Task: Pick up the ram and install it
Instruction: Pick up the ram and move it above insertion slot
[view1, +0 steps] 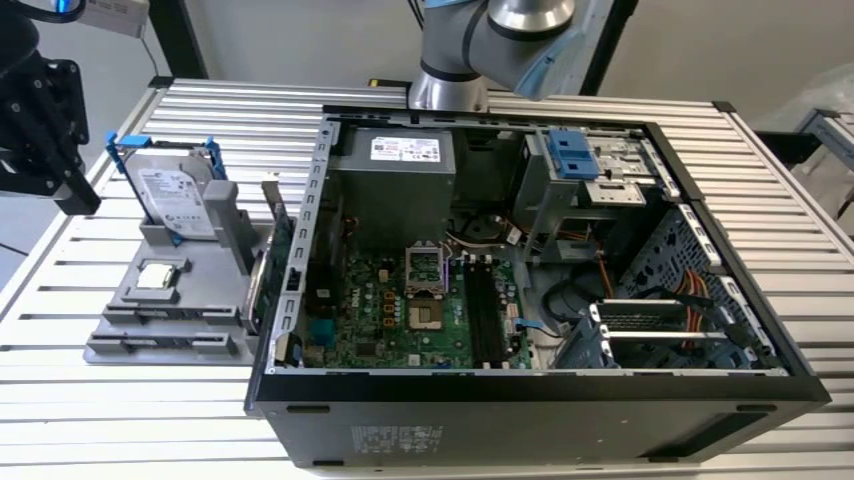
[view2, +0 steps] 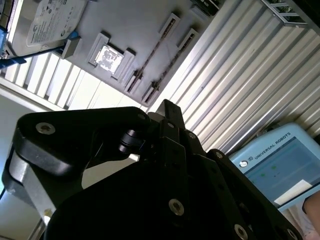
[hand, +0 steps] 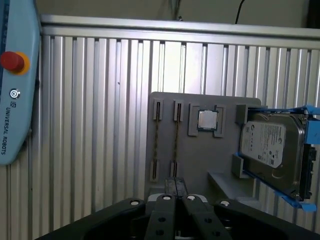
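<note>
Two thin ram sticks stand on edge in the slots of a grey holder beside the computer case; in the first wrist view they are the ram and a second stick. The second wrist view shows the ram from farther off, and in the exterior view it is a thin strip at the holder's front. My black gripper hangs well above the holder, at the exterior view's far left. Its fingertips meet, with nothing between them. The gripper touches nothing.
The holder also carries a hard drive in a blue frame, a square silver processor and an upright green card. The open case with its motherboard lies to the exterior view's right. A blue pendant is held by a person at the edge of the slatted table.
</note>
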